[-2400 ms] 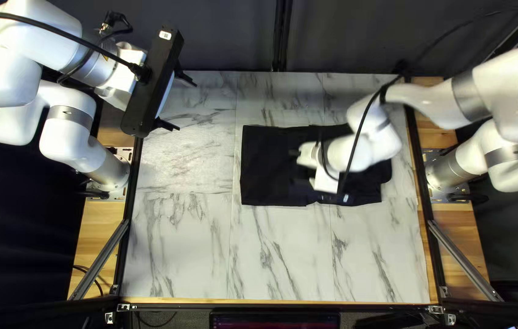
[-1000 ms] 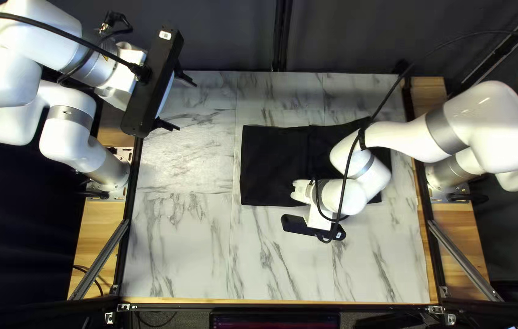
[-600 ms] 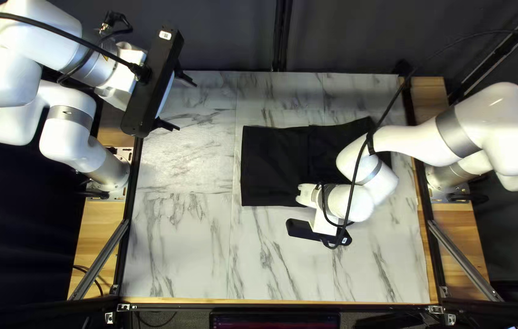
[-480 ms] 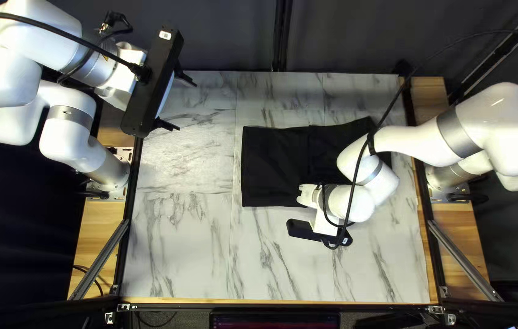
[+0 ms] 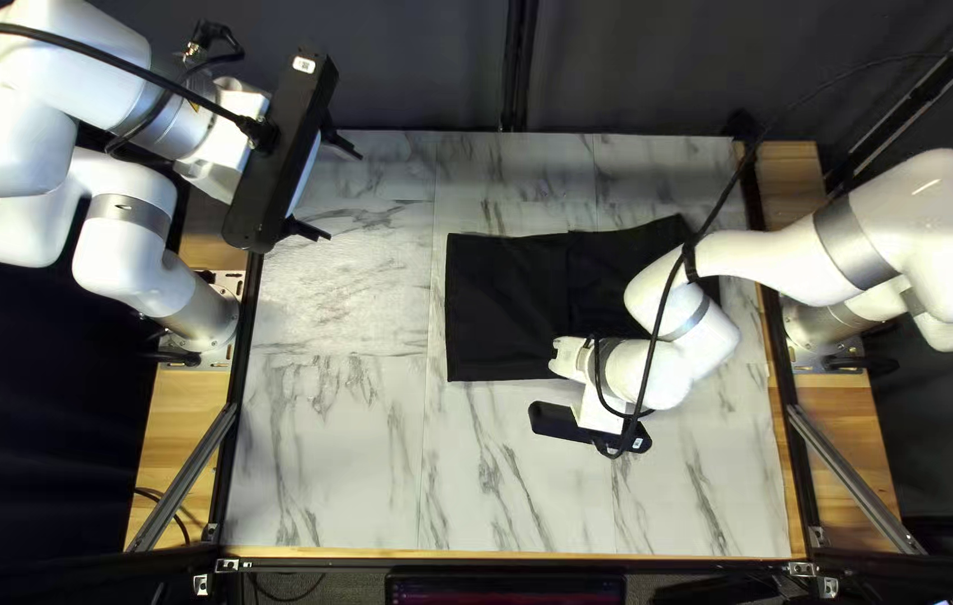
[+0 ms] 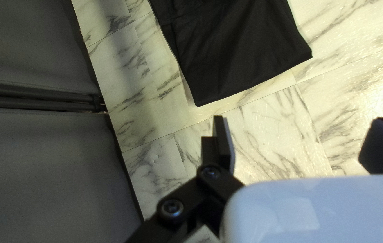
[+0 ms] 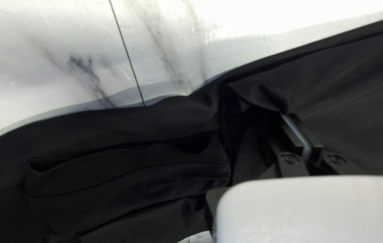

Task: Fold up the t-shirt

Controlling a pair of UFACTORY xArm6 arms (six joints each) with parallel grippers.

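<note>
In the top left view my left gripper (image 5: 342, 193) hangs at the table's left side, well away from the black t-shirt (image 5: 505, 303). The shirt lies as a wide folded rectangle, its right part covered by my right arm. My right gripper (image 5: 589, 426) is at the shirt's near edge, its fingertips hidden there. Seen from the left wrist, the left gripper (image 6: 301, 137) stands open with nothing between its fingers, and the t-shirt (image 6: 236, 49) lies beyond. From the right wrist, the right gripper (image 7: 296, 130) is shut on bunched fabric of the t-shirt (image 7: 353, 85), beside a ribbed opening.
The marbled table (image 5: 331, 448) shows to the left of and nearer than the shirt. A dark curtain (image 5: 409, 67) stands behind the far edge. A black cable (image 5: 652, 325) loops over my right arm.
My right arm moved from over the shirt to its near edge, then drifted slightly right. The shirt's left edge has shifted a little to the right. My left arm has stayed still.
</note>
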